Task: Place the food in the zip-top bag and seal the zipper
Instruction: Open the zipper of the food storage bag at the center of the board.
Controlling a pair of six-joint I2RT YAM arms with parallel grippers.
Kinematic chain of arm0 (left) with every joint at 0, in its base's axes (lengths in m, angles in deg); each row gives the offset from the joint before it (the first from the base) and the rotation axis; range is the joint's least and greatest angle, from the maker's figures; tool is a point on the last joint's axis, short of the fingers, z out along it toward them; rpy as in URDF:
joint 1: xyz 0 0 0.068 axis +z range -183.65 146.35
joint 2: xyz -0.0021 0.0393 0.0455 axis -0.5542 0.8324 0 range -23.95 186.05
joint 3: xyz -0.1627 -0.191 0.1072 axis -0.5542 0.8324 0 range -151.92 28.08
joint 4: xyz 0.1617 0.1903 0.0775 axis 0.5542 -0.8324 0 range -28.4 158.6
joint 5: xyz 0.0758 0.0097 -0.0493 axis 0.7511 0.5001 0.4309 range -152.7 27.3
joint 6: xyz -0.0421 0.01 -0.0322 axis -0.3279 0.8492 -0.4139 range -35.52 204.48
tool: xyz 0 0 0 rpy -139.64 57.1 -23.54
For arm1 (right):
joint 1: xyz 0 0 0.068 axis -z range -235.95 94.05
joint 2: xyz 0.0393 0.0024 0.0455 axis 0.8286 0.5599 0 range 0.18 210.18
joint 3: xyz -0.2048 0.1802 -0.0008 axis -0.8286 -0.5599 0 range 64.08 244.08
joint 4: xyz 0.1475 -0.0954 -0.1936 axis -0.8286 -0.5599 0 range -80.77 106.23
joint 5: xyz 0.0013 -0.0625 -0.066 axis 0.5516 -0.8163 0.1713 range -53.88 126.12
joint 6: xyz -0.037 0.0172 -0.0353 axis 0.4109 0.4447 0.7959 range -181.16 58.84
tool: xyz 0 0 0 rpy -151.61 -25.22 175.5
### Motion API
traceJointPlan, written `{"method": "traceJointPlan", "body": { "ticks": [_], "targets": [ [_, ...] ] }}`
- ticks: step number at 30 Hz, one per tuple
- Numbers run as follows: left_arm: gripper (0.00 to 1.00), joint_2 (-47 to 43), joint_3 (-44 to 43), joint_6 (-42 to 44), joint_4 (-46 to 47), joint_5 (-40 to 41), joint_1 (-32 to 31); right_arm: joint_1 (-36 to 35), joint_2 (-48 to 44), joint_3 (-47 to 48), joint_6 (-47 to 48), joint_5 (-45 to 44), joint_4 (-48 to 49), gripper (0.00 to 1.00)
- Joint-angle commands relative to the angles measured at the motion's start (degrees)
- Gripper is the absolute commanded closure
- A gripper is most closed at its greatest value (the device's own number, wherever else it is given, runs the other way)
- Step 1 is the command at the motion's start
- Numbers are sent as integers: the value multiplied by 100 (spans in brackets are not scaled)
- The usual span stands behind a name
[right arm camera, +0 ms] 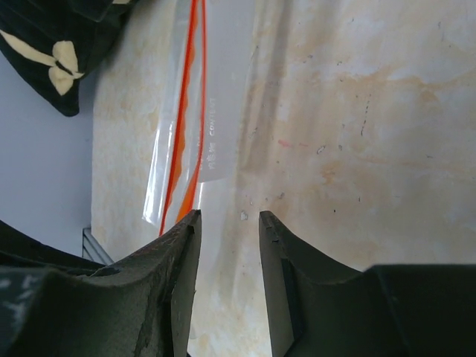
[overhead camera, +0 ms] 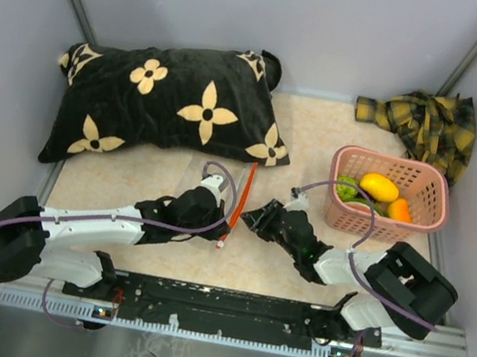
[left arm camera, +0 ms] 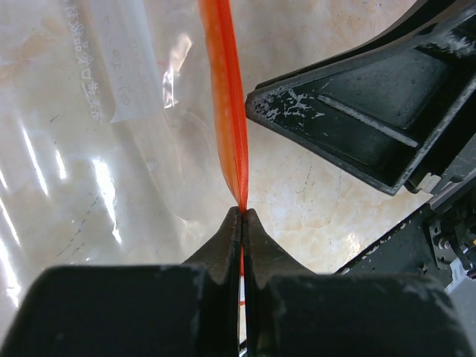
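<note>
Left wrist view, left tool [left arm camera: 242,213] clamped on zipper [left arm camera: 227,111]; right tool [right arm camera: 228,217] narrowly parted

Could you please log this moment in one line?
left gripper: shut on zipper | right gripper: open, near bag | food: in basket

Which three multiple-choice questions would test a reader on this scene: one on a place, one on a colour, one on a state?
1. Where does the toy food lie? A) in the pink basket B) on the pillow C) on the yellow cloth
2. What colour is the zipper of the clear bag? A) blue B) red-orange C) green
3. How do the left fingers stand? A) wide open B) shut on the zipper C) shut on nothing
Answers: 1 A, the pieces show inside the lattice walls; 2 B, the strip is red-orange in both wrist views; 3 B, the strip runs into the closed fingers.
</note>
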Motion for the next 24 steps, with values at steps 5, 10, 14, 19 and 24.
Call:
{"method": "traceJointPlan", "body": {
  "ticks": [5,10,14,19,24],
  "targets": [
    [100,-76,42,67,169,-109,16,52,35,161,-38,35,485,63],
    [100,-45,28,74,167,-102,15,78,-166,92,-11,-38,374,62],
    [100,-19,27,73,129,-70,16,89,-282,59,-66,-200,182,62],
    [100,-7,0,66,71,-45,16,105,-412,45,-36,-362,21,62],
    [100,-16,1,55,91,-49,16,104,-303,161,45,-222,68,62]
  ]
}}
